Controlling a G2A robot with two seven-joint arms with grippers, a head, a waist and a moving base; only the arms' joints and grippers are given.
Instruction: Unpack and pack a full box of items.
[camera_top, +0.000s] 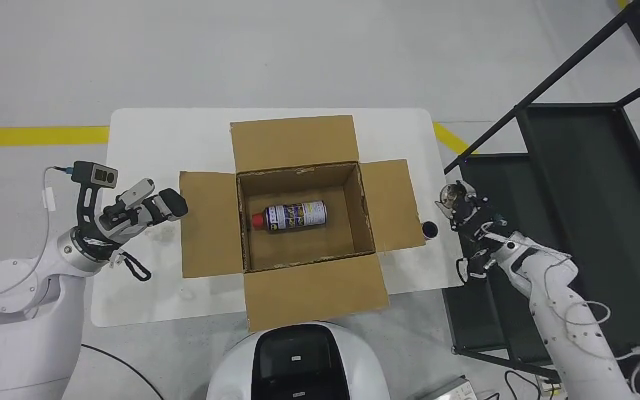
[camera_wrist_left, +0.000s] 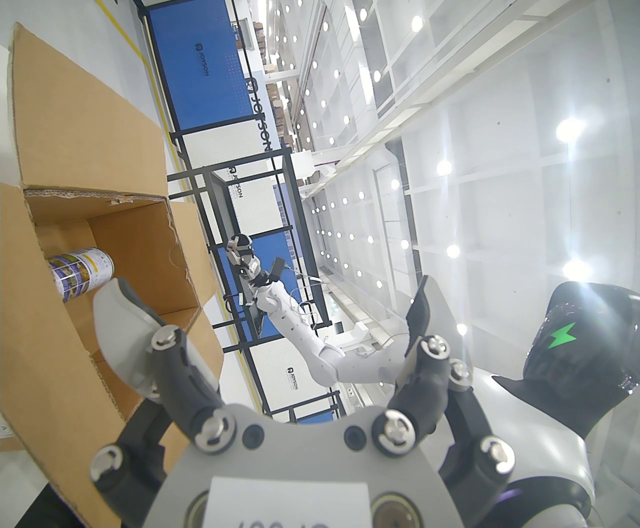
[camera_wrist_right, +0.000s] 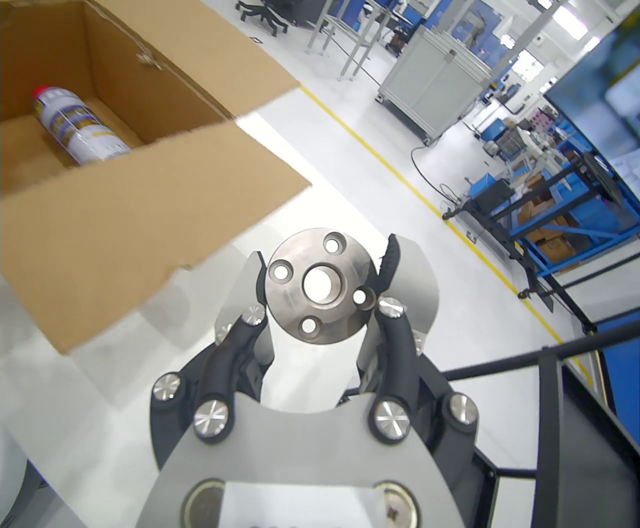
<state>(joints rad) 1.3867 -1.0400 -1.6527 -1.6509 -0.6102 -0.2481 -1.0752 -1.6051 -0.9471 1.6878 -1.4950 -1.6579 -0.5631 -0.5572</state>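
Note:
An open cardboard box stands in the middle of the white table, its flaps spread flat. A spray can with a red cap lies on its side on the box floor; it also shows as the can and the can. My right gripper hovers just past the box's right flap, shut on a round metal flange with a centre hole and several bolt holes. My left gripper hangs left of the box, open and holding nothing; its gripper points sideways toward the box.
A small dark round item lies on the table by the right flap's edge. A black metal rack stands close to the table's right side, behind the right arm. Bare table lies at the left of the box.

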